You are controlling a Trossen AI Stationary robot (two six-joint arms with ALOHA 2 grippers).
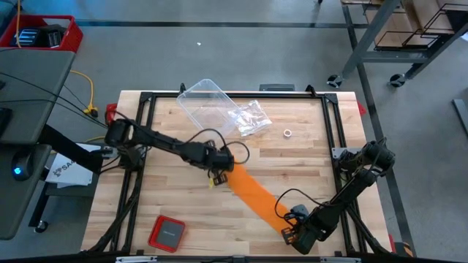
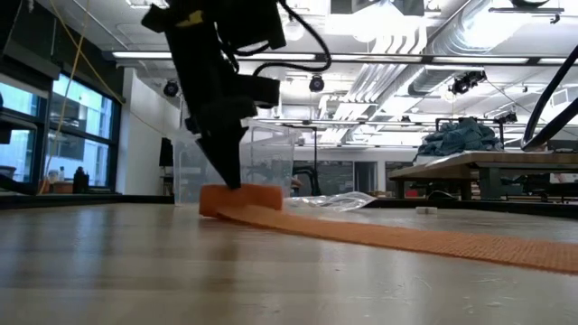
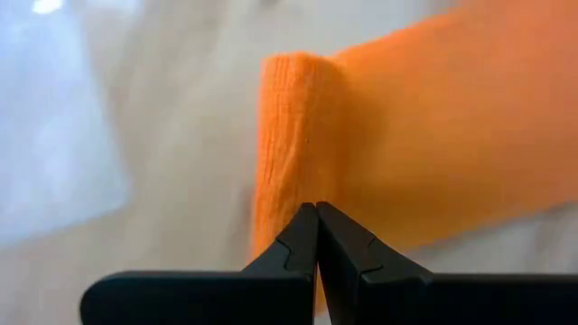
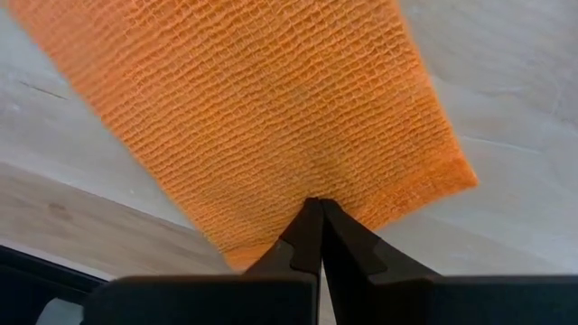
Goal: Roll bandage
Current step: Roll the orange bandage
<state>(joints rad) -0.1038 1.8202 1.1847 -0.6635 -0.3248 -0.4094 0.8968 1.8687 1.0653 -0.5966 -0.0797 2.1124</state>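
Wooden boards make up the table (image 1: 190,197), framed by black rails. At its near left corner lies a small red case (image 1: 167,233), flat and well apart from everything else.

From the left edge the left arm reaches toward the middle, and the left gripper (image 1: 221,166) comes down on the far end of the bandage (image 1: 257,196). In the left wrist view its fingers (image 3: 291,253) are pressed together tip to tip, right at the folded-over end of the orange fabric (image 3: 298,153), where one turn has been made; whether a layer of cloth is pinched between them cannot be told. The low view shows the same end as a low, flat fold (image 2: 242,200) on the wood with the gripper's tip (image 2: 231,177) touching down at its back edge.

Behind that, toward the far side of the table, lies a crinkled clear plastic bag (image 1: 219,108), and just to its right a small white ring (image 1: 287,134).

The orange strip runs flat and diagonal from the middle toward the near right, lying on the boards along its length. Its other end sits under the right gripper (image 1: 291,230), near the near right edge. In the right wrist view those fingers (image 4: 305,236) are also closed together, tips resting on the bandage's woven end (image 4: 271,117) close to its corner, pressing it to the table.
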